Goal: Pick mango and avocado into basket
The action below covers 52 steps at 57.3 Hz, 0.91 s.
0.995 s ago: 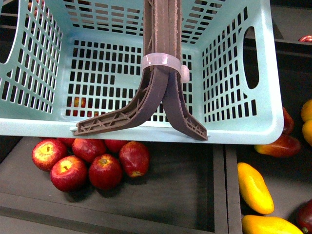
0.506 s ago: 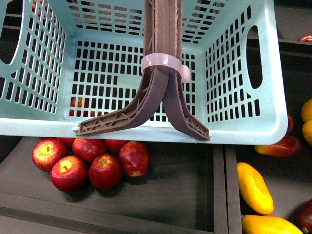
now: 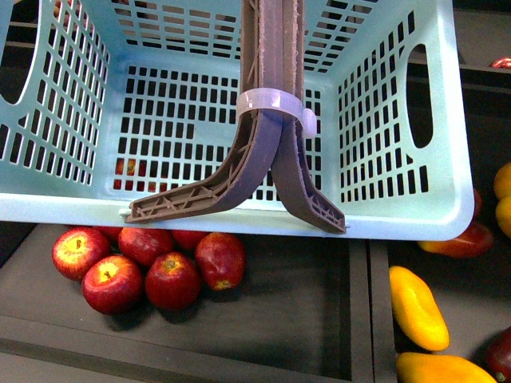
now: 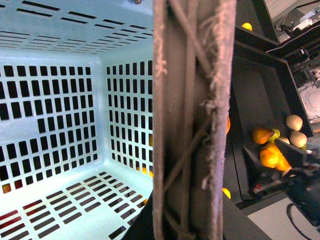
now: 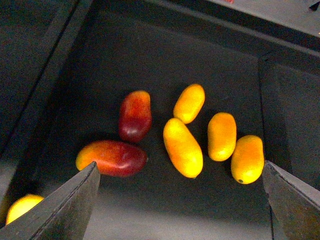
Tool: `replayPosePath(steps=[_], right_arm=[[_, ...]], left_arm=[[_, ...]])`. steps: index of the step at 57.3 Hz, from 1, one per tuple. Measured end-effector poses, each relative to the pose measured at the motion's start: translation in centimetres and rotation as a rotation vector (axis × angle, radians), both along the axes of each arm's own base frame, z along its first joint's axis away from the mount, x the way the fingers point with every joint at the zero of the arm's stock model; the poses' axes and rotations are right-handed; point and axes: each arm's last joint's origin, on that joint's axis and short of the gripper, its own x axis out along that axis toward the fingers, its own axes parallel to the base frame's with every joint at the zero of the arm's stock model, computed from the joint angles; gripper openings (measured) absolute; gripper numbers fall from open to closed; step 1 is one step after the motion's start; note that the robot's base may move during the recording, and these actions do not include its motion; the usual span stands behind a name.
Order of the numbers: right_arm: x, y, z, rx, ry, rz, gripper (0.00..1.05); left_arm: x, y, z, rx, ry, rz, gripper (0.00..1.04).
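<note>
Basket (image 3: 56,209) hangs empty, floor bare: nothing loaded yet, both fruits still to do. Right gripper (image 5: 179,165), jaws wide apart, hovers over yellow mango (image 5: 183,147) mid-tray (image 5: 150,50), beside red-blushed mangoes (image 5: 135,116). Avocado not seen. Left gripper: state cannot be told; brown handle (image 4: 192,120) fills its view.

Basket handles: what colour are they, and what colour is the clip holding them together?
The handles are brown; the clip is white. Front view shows this best.
</note>
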Motion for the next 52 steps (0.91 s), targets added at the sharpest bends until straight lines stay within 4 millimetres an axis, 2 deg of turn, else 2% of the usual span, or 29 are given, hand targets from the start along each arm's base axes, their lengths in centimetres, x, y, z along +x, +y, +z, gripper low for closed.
replayPosePath(steps=[4, 15, 28, 38, 52], right_arm=[[1.1, -0.8, -3.2, 0.000, 0.078, 0.037, 0.97], [2.5, -1.1, -7.3, 0.012, 0.173, 0.122, 0.97], [3.3, -1.7, -10.2, 0.008, 0.244, 0.243, 0.97], [2.7, -2.4, -12.3, 0.053, 0.301, 0.255, 0.97], [1.3, -0.5, -13.9, 0.113, 0.359, 0.352, 0.97]], left_arm=[[0.0, 0.0, 0.0, 0.000, 0.001, 0.000, 0.06], [0.0, 0.0, 0.0, 0.000, 0.000, 0.000, 0.06], [0.0, 0.0, 0.0, 0.000, 0.000, 0.000, 0.06], [0.0, 0.0, 0.0, 0.000, 0.000, 0.000, 0.06], [0.0, 0.0, 0.0, 0.001, 0.000, 0.000, 0.06]])
